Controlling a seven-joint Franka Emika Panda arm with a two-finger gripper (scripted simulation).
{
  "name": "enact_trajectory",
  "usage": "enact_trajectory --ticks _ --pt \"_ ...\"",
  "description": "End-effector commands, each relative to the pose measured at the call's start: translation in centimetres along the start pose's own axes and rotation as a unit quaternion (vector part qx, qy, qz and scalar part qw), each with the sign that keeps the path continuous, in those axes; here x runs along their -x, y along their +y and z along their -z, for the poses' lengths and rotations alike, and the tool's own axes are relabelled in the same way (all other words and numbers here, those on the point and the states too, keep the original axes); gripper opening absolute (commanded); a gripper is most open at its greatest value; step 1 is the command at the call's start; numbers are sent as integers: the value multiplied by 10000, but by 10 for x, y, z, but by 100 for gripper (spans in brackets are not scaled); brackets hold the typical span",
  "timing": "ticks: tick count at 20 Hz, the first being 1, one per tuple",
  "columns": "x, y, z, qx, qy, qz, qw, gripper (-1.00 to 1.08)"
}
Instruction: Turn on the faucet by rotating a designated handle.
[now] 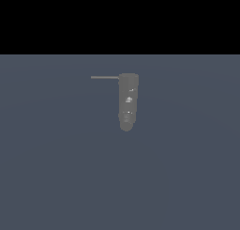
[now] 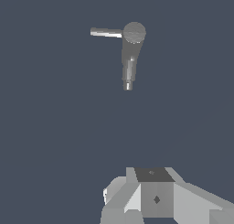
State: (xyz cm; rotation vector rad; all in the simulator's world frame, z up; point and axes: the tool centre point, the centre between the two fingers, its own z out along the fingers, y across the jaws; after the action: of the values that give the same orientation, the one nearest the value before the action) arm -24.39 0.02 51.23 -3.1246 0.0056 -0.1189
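Spreading beneath everything, a flat slate-blue floor (image 1: 56,177) carries the dull grey cylindrical faucet (image 1: 127,102). From the faucet's flat end a thin grey rod handle (image 1: 105,77) projects sideways. Well apart from the faucet, the pale grey gripper (image 2: 155,198) shows only partly; its opening cannot be judged.

You can see the faucet (image 1: 127,102) is dull grey, like metal that does not shine much, with a few small pale specks on its smooth body. Your handle (image 1: 105,77) is a thin grey rod, and it looks brighter and a bit shiny in the wrist view. The ground (image 1: 56,177) is flat, matt blue-grey, smooth all over.
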Motion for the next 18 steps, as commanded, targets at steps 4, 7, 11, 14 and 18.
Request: enact_trajectory --ticks 4,7,11,14,18 --pt "0 -1 -1 1 -1 -23 10000 -100" --pt "-2 -4 -4 4 -3 -92 10000 -100" --pt "-6 -11 -10 10 -8 -255 9997 -100" --pt "-10 -19 -17 17 -13 -431 9991 -100" --pt "-18 -32 -30 28 -23 -739 9973 -100"
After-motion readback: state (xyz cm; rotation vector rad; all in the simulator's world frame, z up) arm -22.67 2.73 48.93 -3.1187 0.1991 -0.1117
